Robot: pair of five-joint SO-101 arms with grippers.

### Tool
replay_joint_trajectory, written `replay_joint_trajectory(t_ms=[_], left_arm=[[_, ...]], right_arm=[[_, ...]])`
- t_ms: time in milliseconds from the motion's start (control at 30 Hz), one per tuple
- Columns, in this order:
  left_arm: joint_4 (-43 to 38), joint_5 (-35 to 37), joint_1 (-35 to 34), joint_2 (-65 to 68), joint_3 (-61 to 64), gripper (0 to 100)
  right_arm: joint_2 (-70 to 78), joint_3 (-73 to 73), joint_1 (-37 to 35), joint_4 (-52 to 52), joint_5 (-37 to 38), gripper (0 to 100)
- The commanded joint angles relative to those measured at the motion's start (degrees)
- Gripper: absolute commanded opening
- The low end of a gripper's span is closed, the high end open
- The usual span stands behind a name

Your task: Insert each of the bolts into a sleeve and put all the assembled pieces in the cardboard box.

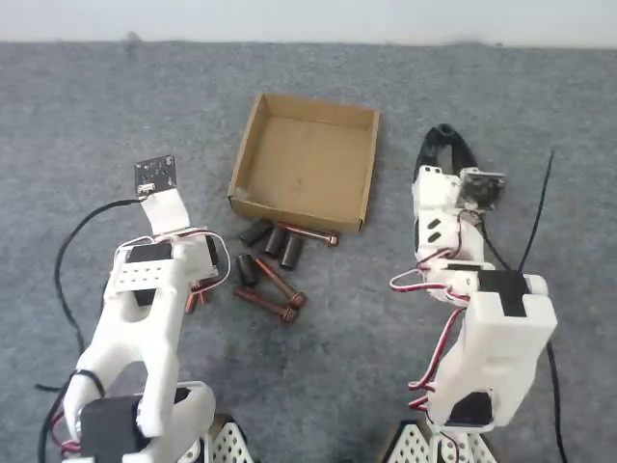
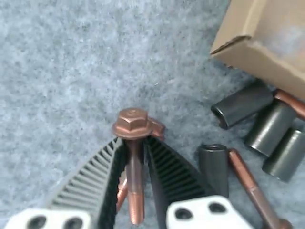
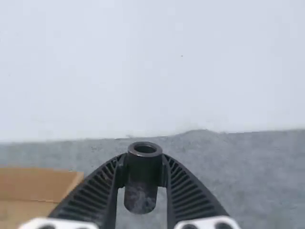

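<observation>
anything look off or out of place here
Nothing stands out. The left gripper is shut on a bolt, the right gripper on a sleeve. The cardboard box sits upright, and the loose sleeves and bolts lie on the carpet beside it.

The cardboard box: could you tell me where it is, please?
In the high view, the cardboard box sits centrally, left of the right gripper, with loose sleeves and bolts just before its near wall.
</observation>
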Motion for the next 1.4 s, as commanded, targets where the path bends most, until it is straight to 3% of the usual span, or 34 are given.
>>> replay_joint_trajectory(t_ms=[0,367,467,667,867,1367], left_arm=[[-1.2,-0.7,-0.3,-2.9,-0.5,1],[-1.2,-0.7,-0.2,-2.9,-0.6,1],[-1.2,-0.7,-0.2,-2.9,-0.5,1],[-1.2,-0.7,-0.2,-2.9,-0.5,1],[-1.2,-0.7,-0.2,-2.9,-0.4,1],[-1.2,-0.7,-0.3,-2.9,-0.4,1]], right_arm=[[-1.5,2.5,-0.2,-3.1,-4.7,0.7],[-2.0,22.5,-5.0,-24.4,-4.3,0.6],[-2.0,27.3,-7.0,-28.1,-0.7,0.6],[-2.0,34.9,-12.2,-30.8,3.8,0.6],[-5.3,40.4,-13.0,-30.7,3.9,0.6],[-8.8,41.3,-22.5,-27.2,3.9,0.6]])
